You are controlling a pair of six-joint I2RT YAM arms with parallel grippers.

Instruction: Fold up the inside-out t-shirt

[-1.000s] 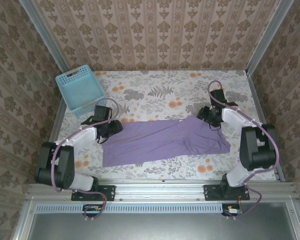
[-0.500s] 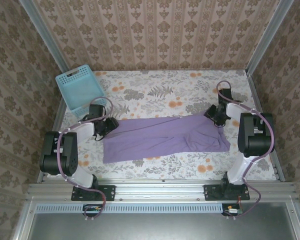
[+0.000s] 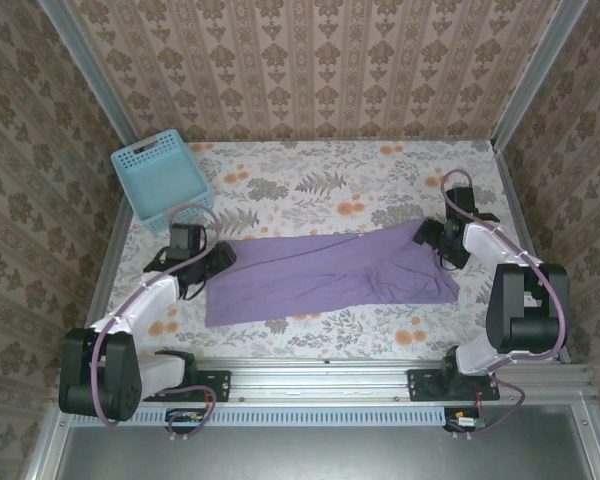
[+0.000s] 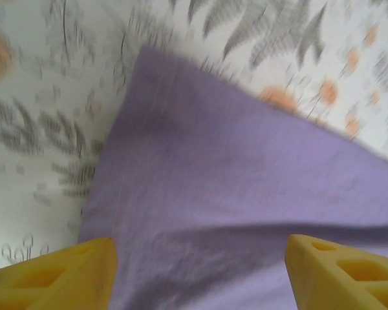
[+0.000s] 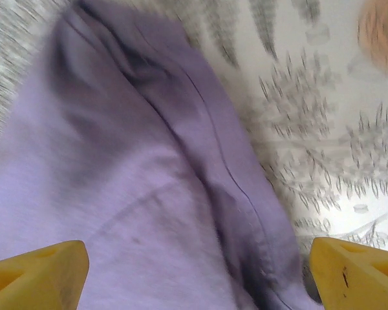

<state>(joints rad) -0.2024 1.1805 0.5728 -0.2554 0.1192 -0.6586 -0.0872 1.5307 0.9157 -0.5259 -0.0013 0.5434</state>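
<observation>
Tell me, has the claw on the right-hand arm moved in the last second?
Yes. The right gripper has shifted to the right, away from the middle of the t-shirt and closer to the right rail of the table; its jaws stand open.

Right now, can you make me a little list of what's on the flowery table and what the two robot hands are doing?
shirt: purple t-shirt, lying flat in a long strip across the table
lettering: none on the face that shows
basket: light-blue basket, far left corner, apart from the shirt
left hand: open, over the shirt's left end, holding nothing
right hand: open, over the shirt's right end, holding nothing
</observation>
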